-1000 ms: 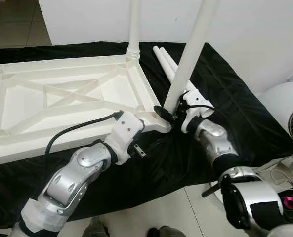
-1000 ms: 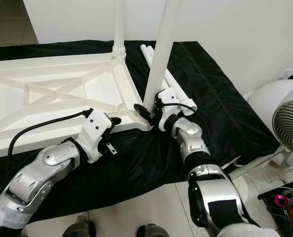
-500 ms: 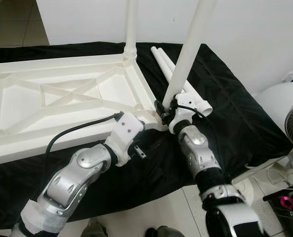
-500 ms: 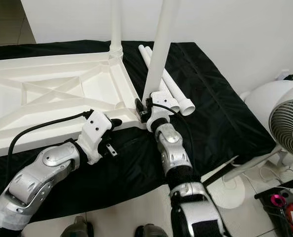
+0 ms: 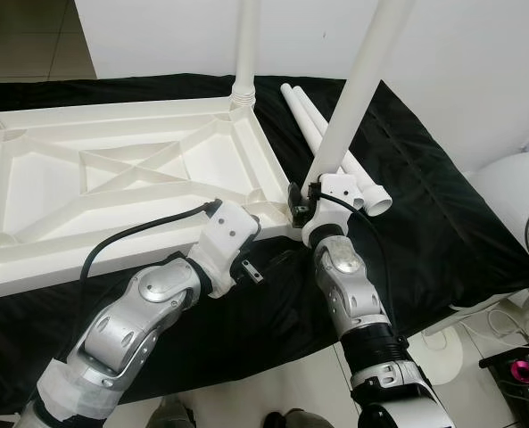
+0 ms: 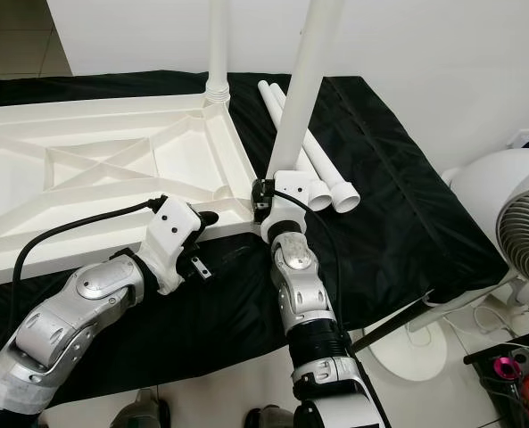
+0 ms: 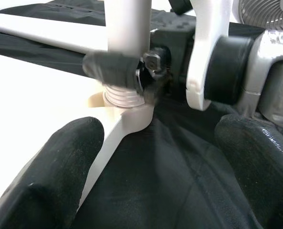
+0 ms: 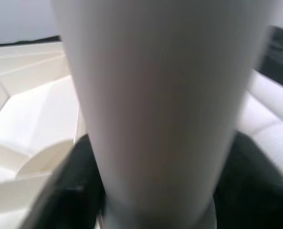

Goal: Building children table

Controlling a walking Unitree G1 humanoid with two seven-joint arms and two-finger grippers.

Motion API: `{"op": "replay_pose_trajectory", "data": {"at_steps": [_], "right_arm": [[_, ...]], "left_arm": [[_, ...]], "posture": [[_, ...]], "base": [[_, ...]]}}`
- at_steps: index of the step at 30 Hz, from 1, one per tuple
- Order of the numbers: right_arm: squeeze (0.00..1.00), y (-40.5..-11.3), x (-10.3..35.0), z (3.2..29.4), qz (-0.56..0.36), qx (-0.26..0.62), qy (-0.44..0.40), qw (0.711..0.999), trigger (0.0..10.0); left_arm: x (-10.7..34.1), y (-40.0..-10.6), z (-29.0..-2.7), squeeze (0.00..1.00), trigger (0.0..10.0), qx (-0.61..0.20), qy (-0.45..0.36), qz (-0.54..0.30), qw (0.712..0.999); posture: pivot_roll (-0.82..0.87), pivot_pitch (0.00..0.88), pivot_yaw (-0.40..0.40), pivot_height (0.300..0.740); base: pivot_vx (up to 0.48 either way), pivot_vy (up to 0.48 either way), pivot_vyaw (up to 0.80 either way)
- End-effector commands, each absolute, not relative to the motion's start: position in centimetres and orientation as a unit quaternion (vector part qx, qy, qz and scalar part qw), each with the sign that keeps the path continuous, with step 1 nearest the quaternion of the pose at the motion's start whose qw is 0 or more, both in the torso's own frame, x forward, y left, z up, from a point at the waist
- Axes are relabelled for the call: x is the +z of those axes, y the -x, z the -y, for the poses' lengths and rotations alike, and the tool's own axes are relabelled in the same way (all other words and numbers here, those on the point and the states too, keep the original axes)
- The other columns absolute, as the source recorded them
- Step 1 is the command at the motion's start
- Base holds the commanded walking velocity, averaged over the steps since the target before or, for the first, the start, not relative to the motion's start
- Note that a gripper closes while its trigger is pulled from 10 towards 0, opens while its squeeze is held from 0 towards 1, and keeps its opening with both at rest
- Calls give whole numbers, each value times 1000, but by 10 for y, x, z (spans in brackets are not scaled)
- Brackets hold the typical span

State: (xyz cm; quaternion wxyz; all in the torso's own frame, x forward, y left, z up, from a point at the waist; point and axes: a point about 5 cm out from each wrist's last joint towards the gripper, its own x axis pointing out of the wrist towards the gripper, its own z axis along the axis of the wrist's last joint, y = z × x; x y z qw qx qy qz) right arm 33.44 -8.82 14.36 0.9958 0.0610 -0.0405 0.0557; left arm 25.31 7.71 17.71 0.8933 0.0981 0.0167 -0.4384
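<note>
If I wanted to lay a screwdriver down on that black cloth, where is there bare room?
Bare black cloth lies right of the two loose legs, out to its edge by the fan. Another bare strip runs along the front edge, left of the left gripper. It is crowded at the tabletop corner, where the right gripper clamps a leg.

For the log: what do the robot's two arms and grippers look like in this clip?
Both arms are jointed silver metal shells with black bands between segments. The left arm has white wrapping near the shoulder, a white wrist housing and a black cable looping to it. The right arm ends in a white wrist bracket with a thin black cable. The left gripper has thick, rounded, glossy black fingers.
</note>
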Motion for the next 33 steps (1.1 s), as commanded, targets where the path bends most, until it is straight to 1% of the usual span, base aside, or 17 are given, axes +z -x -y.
{"op": "replay_pose_trajectory", "data": {"at_steps": [1,3,6,7,8,10,12,15,17,19,22,29,33], "right_arm": [[1000,-333,144,93,46,53,-73,995,10000],[1000,-333,153,96,67,85,-88,990,10000],[1000,-334,154,96,65,104,-90,988,10000],[1000,-335,155,99,66,130,-87,985,10000],[0,-337,155,104,64,153,-78,983,10000],[0,-337,155,104,64,153,-78,983,10000],[0,-343,152,112,55,219,-48,973,10000],[0,-345,151,115,51,238,-37,969,10000],[0,-349,152,116,53,290,6,955,10000],[0,-349,152,116,53,290,6,955,10000],[0,-359,154,114,44,354,41,933,10000],[0,-370,157,107,24,383,56,922,10000],[0,-371,156,107,21,384,59,921,9961]], "left_arm": [[176,-249,-73,0,10000,-482,-98,-24,870],[176,-248,-72,0,10000,-482,-98,-23,870],[176,-248,-71,0,10000,-482,-98,-23,870],[176,-249,-71,0,10000,-481,-97,-23,871],[176,-249,-71,0,10000,-480,-97,-24,871],[176,-249,-71,0,10000,-480,-97,-24,871],[177,-250,-71,0,10000,-478,-96,-22,873],[177,-250,-70,0,10000,-478,-95,-22,873],[178,-252,-70,0,10000,-477,-95,-21,873],[178,-252,-70,0,10000,-477,-95,-21,873],[179,-254,-68,0,10000,-479,-96,-18,872],[180,-255,-67,0,10000,-480,-99,-16,871],[180,-255,-67,0,10000,-480,-99,-16,871]], "posture": [[15,61,-90,740],[17,60,-91,740],[18,61,-92,740],[19,60,-92,740],[15,62,-92,740],[15,62,-92,740],[15,66,-88,740],[15,66,-88,740],[10,70,-77,740],[10,70,-77,740],[13,67,-68,740],[25,59,-67,740],[25,59,-67,740]], "base": [[0,0,0],[0,0,0],[0,0,0],[0,0,0],[0,0,0],[0,0,0],[0,0,0],[0,0,0],[0,0,0],[0,0,0],[0,0,0],[0,0,0],[0,0,0]]}}
